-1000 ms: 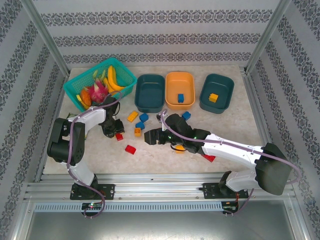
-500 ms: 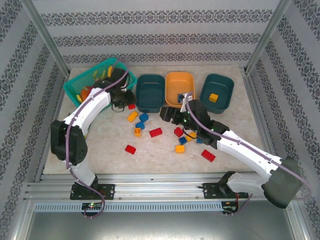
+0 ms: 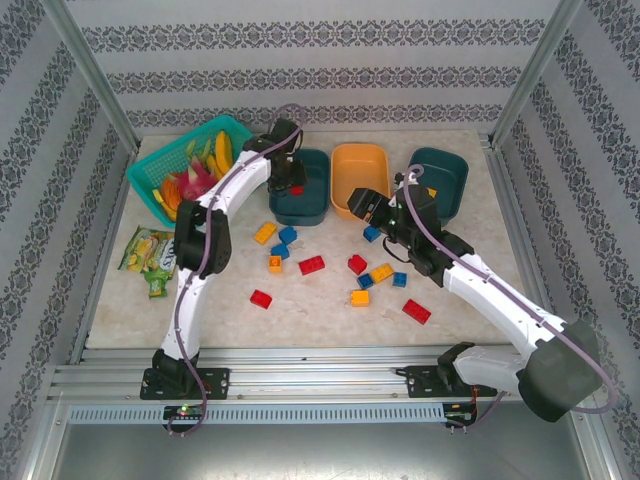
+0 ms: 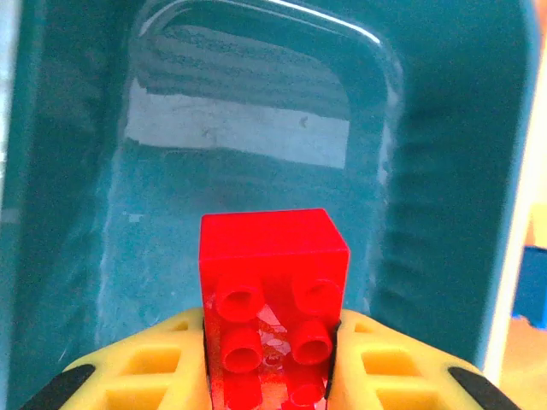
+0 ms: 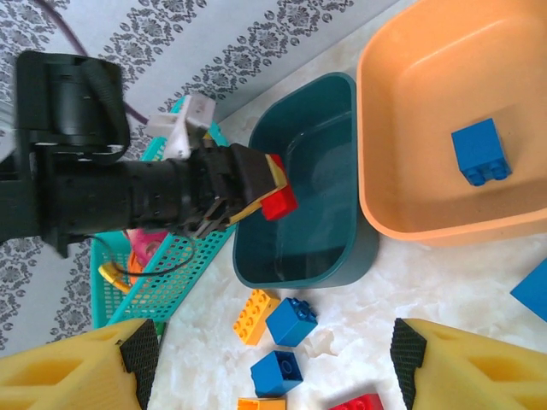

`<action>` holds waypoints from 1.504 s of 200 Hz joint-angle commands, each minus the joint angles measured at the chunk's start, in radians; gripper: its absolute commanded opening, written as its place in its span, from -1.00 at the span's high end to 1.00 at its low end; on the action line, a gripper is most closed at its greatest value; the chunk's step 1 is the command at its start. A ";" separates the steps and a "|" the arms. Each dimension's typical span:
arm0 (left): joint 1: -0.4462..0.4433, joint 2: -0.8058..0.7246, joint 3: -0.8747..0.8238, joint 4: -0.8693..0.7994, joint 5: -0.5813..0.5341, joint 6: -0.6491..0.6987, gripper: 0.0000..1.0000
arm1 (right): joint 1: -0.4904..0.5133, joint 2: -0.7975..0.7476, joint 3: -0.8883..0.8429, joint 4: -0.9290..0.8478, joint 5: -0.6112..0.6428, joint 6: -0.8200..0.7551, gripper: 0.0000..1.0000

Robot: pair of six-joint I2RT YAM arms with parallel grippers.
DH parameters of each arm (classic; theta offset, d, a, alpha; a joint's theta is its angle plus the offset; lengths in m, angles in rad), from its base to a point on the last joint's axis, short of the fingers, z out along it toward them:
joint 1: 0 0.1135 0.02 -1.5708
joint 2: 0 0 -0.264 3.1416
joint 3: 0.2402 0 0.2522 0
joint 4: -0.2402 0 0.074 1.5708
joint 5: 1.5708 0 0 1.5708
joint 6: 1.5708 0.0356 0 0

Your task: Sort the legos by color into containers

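Marbled tabletop (image 3: 300, 300). We are clamping a red lego (image 4: 272, 282) in the left gripper (image 4: 272, 376), with the dark teal tub (image 4: 256, 128) lying directly beneath it. The right gripper (image 3: 368, 203) is hanging spread, farther off, by the orange tub (image 3: 360, 152).

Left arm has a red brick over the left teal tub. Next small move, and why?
Probably open the jaws of the left gripper and let go. They pinch the small red studded plastic brick, which hangs over the inside of the shallow dark teal plastic tub. The tub floor that shows below looks bare, so nothing seems to block a short drop.
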 commanded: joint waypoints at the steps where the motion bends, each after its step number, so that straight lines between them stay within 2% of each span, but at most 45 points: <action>1: -0.009 0.060 0.077 -0.043 -0.007 0.002 0.44 | -0.016 -0.041 -0.011 -0.035 -0.003 0.027 -0.49; 29: -0.010 0.101 0.102 -0.040 0.013 -0.008 0.30 | -0.025 -0.064 -0.029 -0.075 -0.002 0.033 -0.50; 69: -0.011 0.109 0.116 -0.056 0.031 -0.010 -0.10 | -0.028 -0.083 -0.020 -0.174 0.024 0.032 -0.49; 90: -0.009 0.084 0.134 -0.063 0.040 -0.001 -0.18 | -0.028 -0.101 -0.002 -0.245 0.050 0.020 -0.49; 139: -0.013 -0.081 0.143 -0.030 0.067 -0.020 -0.47 | -0.028 -0.113 0.134 -0.484 0.120 -0.040 -0.46; 194: -0.011 -0.322 0.127 -0.089 0.085 -0.006 -0.47 | -0.020 -0.113 0.276 -0.656 0.169 -0.058 -0.40; 214: -0.012 -0.454 0.004 -0.085 0.101 -0.003 -0.48 | -0.004 -0.114 0.313 -0.735 0.202 -0.052 -0.37; 252: -0.014 -0.763 -0.399 0.012 0.150 -0.020 -0.52 | 0.012 -0.117 0.306 -0.873 0.254 0.036 -0.33; 301: -0.016 -1.148 -0.926 0.127 0.247 -0.074 -0.63 | -0.025 -0.091 0.177 -0.870 0.215 0.015 -0.29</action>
